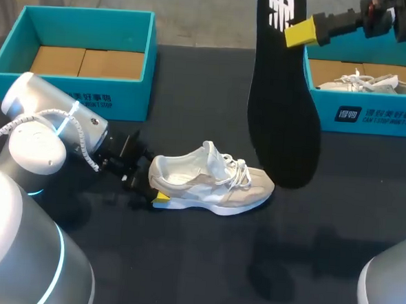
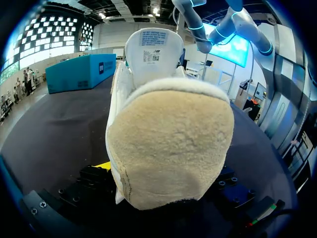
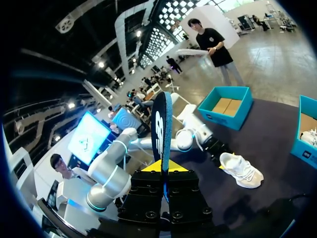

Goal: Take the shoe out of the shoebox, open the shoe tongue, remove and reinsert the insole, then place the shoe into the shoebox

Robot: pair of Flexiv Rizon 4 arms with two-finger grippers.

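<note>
The white-and-beige suede sneaker (image 1: 215, 184) stands on its sole on the black table (image 1: 182, 261), its long axis running side to side and its heel clamped in the left hand (image 1: 156, 192). The right hand (image 1: 303, 33) pinches the flat black foam insole (image 1: 283, 109) near its top, so it hangs upright, raised by the heel end. To go back in it likely has to tilt level and travel heelward.

The shoe (image 1: 211, 183) at the middle of the head view looks like pale mesh cloth and suede over a smooth white rubbery sole. Its heel (image 2: 168, 144) is fuzzy, napped cream suede. The insole (image 1: 283, 109) is matt black and foam-like. The upper-left shoebox (image 1: 75, 96) and the upper-right shoebox (image 1: 319, 111) are matt teal cardboard, lined with plain brown card. The table (image 1: 182, 261) is matt black. The left arm's shell (image 1: 31, 148) is glossy white.
</note>
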